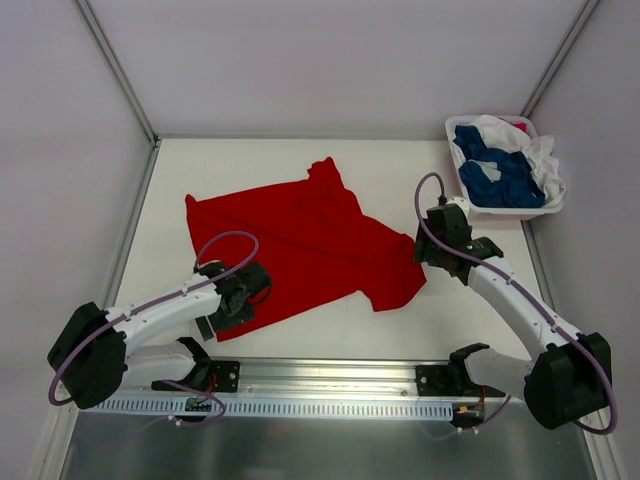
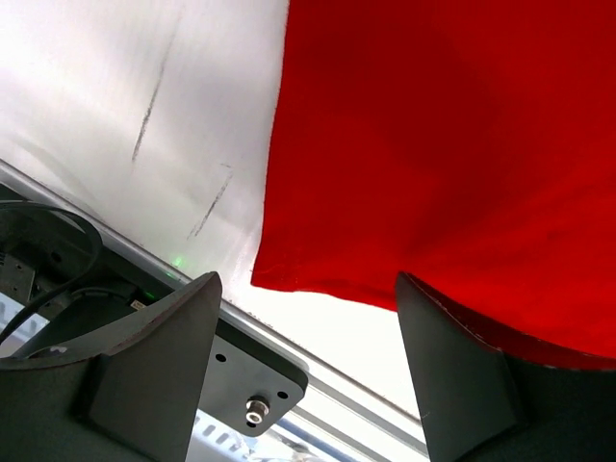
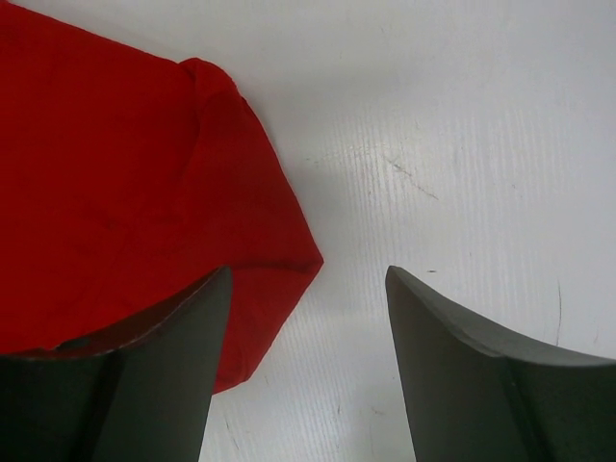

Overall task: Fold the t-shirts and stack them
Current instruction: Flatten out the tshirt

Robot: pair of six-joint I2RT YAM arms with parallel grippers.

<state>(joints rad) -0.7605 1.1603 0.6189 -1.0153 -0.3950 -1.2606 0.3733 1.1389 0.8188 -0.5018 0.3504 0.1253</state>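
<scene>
A bright red t-shirt [image 1: 300, 240] lies spread flat across the middle of the white table [image 1: 250, 165]. My left gripper [image 1: 235, 300] is at its near-left hem. In the left wrist view the jaws stand open [image 2: 306, 279], the hem corner of the red t-shirt [image 2: 443, 144] lies between them, and cloth reaches the right finger [image 2: 452, 385]. My right gripper [image 1: 440, 245] is open at the shirt's right edge. In the right wrist view the red t-shirt [image 3: 125, 164] ends in a corner between the open jaws [image 3: 309, 271]. Dark blue t-shirts [image 1: 495, 172] and white t-shirts [image 1: 542, 160] are heaped in the basket.
The white plastic basket [image 1: 505, 212] stands at the back right, just beyond my right arm. A metal rail [image 1: 330, 372] with the arm mounts runs along the near edge, and the mount plate [image 2: 245, 371] shows under my left gripper. Frame posts stand at the back corners.
</scene>
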